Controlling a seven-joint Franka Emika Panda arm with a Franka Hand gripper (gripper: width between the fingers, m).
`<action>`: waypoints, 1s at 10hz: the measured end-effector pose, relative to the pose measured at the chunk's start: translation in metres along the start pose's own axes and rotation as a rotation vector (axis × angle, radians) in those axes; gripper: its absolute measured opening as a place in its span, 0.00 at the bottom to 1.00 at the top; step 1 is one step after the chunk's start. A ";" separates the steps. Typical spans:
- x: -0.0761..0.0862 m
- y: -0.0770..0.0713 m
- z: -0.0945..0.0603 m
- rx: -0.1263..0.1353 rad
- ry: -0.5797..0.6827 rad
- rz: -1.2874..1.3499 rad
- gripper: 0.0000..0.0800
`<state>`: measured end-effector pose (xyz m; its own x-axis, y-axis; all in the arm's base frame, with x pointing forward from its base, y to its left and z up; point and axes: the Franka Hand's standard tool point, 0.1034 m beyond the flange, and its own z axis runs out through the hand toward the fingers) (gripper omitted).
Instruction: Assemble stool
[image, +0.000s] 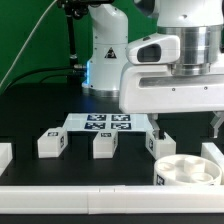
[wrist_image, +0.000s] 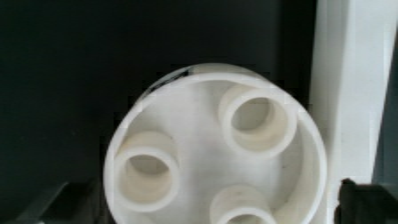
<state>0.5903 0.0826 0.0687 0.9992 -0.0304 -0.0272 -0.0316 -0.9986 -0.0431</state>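
Three short blocky legs stand in a row on the black tabletop (image: 30, 110), each with a black-and-white tag; the first leg (image: 50, 143) is toward the exterior view's left, the middle leg (image: 103, 145) sits just in front of the marker board (image: 100, 123), and the third leg (image: 158, 144) stands just beside the seat. The round white seat (image: 190, 168) lies flat with its sockets facing up, near the tabletop's front corner at the exterior view's right and close against the white border strip (image: 90, 190) along the front edge. A dark square at its side may be a tag, though the view is too coarse to be sure. The wrist view shows the seat (wrist_image: 222, 150) from straight above with three oval sockets, the border strip (wrist_image: 347, 100) running just beside it.

The hand (image: 186, 130) hangs directly over the seat with its jaws spread wide and nothing between them; it is released and apart from the seat. Its dark fingertips (wrist_image: 356, 195) show on either side of the disc. A plain white block (image: 4, 155) sits at the tabletop's edge on the exterior view's left; another white block (image: 213, 152) sits on the exterior view's right, near the seat.
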 end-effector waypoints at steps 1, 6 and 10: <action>-0.007 0.007 0.006 -0.008 -0.034 0.001 0.81; -0.027 0.010 0.006 -0.043 -0.361 0.005 0.81; -0.042 0.013 0.022 -0.047 -0.659 0.000 0.81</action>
<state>0.5476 0.0720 0.0478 0.7734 -0.0119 -0.6337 -0.0156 -0.9999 -0.0003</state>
